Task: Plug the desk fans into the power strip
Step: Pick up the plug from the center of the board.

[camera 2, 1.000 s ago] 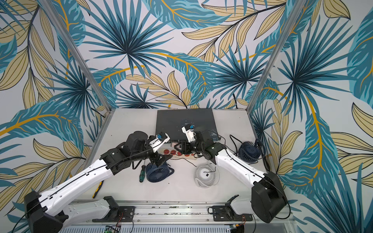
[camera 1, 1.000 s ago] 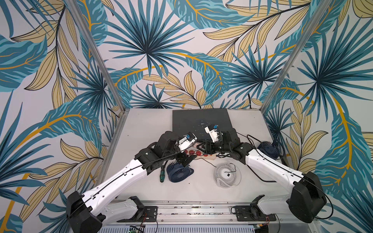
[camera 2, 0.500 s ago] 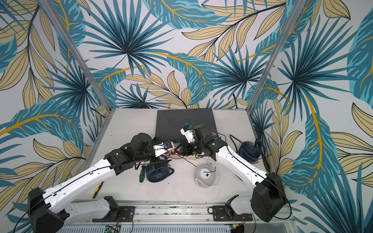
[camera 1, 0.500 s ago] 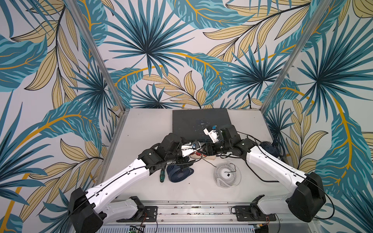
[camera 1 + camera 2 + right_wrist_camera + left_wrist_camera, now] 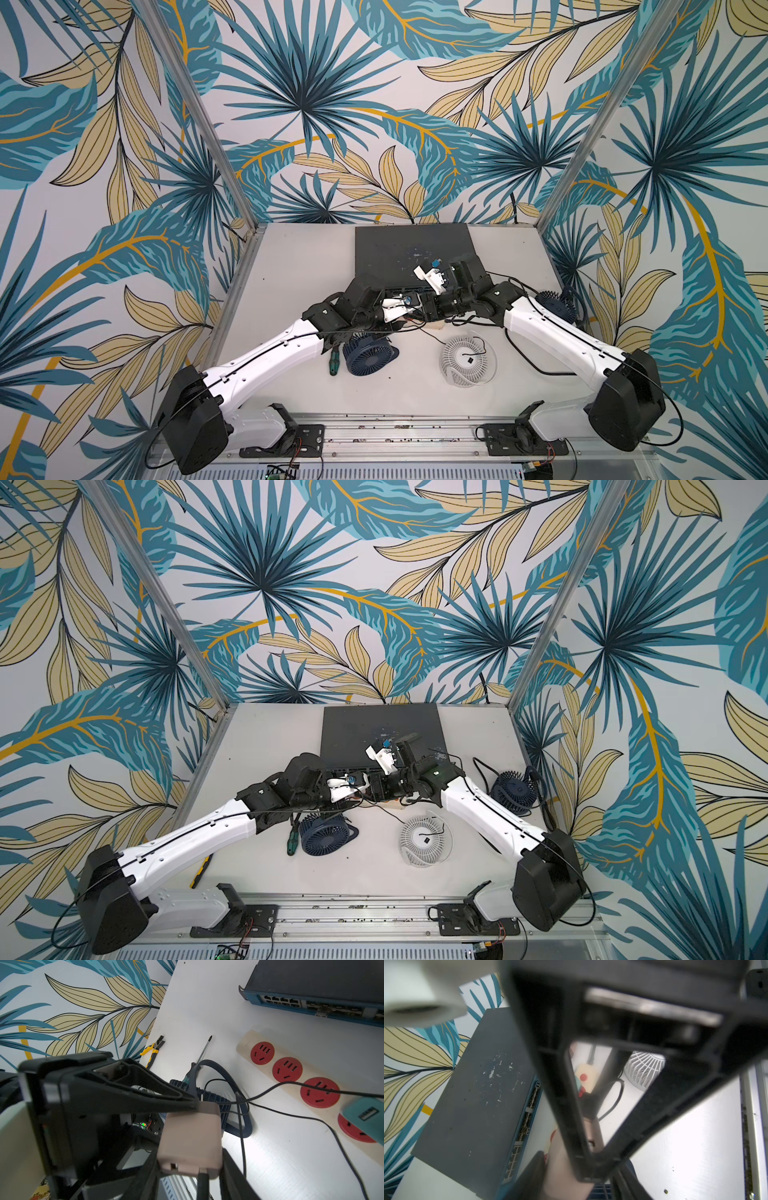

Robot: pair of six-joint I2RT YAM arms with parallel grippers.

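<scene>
My right gripper [image 5: 189, 1167] is shut on a pinkish-beige plug adapter [image 5: 191, 1136] with a black cord leaving its end. My left gripper [image 5: 578, 1176] meets it head-on and is closing on the adapter's other end [image 5: 560, 1167]. In both top views the two grippers touch [image 5: 419, 308] [image 5: 370, 787] above the power strip [image 5: 434, 326], which is mostly hidden there. The cream strip [image 5: 247, 1042] shows three free red sockets, and a teal adapter [image 5: 365, 1113] sits in another. A navy desk fan [image 5: 370, 353] lies under my left arm.
The grey network switch [image 5: 415, 249] lies behind the strip. A white fan [image 5: 467, 359] lies front centre and another navy fan [image 5: 555, 305] by the right wall. A green-handled screwdriver [image 5: 334, 359] and yellow pliers [image 5: 201, 868] lie at the left. Loose black cords cross the strip.
My left gripper has swung right to the right gripper and is closing from wide open onto the adapter. The right gripper has kept its grip and shifted slightly to the front.
</scene>
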